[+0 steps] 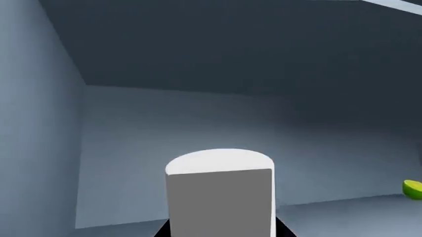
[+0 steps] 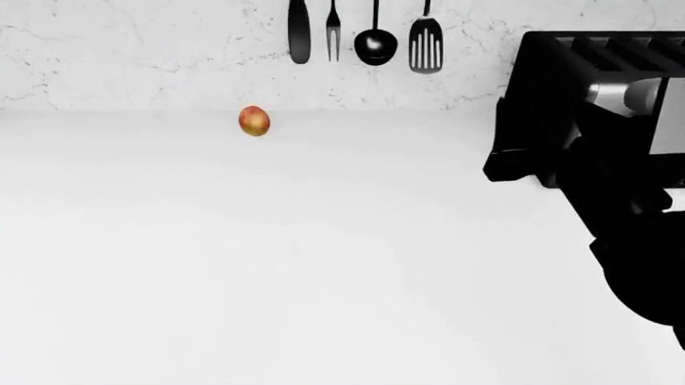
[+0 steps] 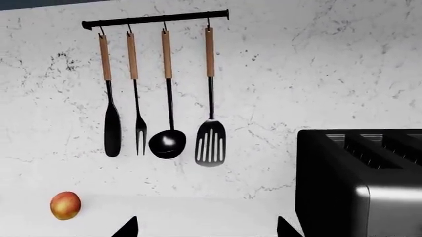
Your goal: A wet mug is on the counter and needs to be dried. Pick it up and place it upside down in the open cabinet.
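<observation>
**Mug inside the cabinet, seen from the left wrist**

Close against the left wrist camera stands the small plain white cylindrical mug [image 1: 220, 190], its flat closed end facing up, which suggests it is upside down; no handle shows from this side. Black slivers of the left gripper [image 1: 221, 231] flank its base at the frame's lower edge, but whether the fingers clasp the mug or stand free of it I cannot tell. Around the mug are the blue-grey walls and floor of the open cabinet [image 1: 59, 148], and near the frame's edge sits part of a small yellow-green round fruit [image 1: 413, 188].

On the head view, the broad smooth white counter [image 2: 268, 265] spreads out, with the black right arm [image 2: 631, 233] raised before a black and silver toaster [image 2: 621, 88]. Two black fingertips [image 3: 125, 228] of the right gripper [image 3: 207, 229] stand spread apart, holding nothing. Farther back a small round orange-red fruit [image 2: 253, 121] rests by the white marbled wall [image 2: 128, 56], where four black utensils with wooden handles [image 3: 165, 98] hang from a black rail [image 3: 155, 19].
</observation>
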### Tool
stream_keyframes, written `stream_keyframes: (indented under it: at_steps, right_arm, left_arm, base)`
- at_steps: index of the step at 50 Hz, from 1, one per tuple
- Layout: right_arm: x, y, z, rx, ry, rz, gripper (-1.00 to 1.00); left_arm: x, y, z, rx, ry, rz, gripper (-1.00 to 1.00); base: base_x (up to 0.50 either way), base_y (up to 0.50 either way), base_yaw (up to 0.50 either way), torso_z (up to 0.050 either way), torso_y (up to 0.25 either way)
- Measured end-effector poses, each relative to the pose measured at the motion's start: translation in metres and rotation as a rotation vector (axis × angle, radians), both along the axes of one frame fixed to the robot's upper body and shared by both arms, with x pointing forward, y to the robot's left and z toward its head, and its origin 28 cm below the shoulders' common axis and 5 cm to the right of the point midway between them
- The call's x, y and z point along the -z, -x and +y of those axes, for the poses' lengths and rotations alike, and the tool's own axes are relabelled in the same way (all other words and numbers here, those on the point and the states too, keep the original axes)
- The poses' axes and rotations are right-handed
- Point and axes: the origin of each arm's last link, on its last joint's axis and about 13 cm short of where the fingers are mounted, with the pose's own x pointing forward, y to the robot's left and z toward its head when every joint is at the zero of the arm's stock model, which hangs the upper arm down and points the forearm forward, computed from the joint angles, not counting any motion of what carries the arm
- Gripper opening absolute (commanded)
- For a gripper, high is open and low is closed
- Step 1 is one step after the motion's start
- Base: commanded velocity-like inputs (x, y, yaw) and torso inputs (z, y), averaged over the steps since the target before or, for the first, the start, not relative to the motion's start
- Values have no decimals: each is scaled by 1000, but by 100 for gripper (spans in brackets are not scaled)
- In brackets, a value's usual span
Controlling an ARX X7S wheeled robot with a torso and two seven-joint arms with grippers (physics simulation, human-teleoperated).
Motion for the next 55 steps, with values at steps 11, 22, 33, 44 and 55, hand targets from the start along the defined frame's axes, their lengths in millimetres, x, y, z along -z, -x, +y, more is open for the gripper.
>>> stream_keyframes:
  at_steps: [11, 22, 33, 44, 55]
  right_arm:
    - [6, 1, -1, -15, -4, 0, 100]
    - [11, -1, -2, -24, -9, 4, 100]
    - [16, -1, -3, -33, -14, 6, 100]
    - [17, 0, -2, -45, -7, 3, 100]
    - [17, 1, 0, -66, 4, -5, 100]
  left_arm:
    - [-10, -37, -6, -135, 28, 8, -100]
    - [-9, -46, -10, -249, -23, 26, -100]
    - [-10, -46, -14, -302, -39, 33, -100]
    - [-11, -44, -16, -322, -16, 61, 100]
    - [-12, -43, -14, -299, 45, 90, 100]
  base:
    - [0, 0, 0, 0, 0]
    - [18, 0, -4, 3, 0]
    - [2, 0, -1, 0, 0]
    - [0, 0, 0, 0, 0]
    - [0, 0, 0, 0, 0]
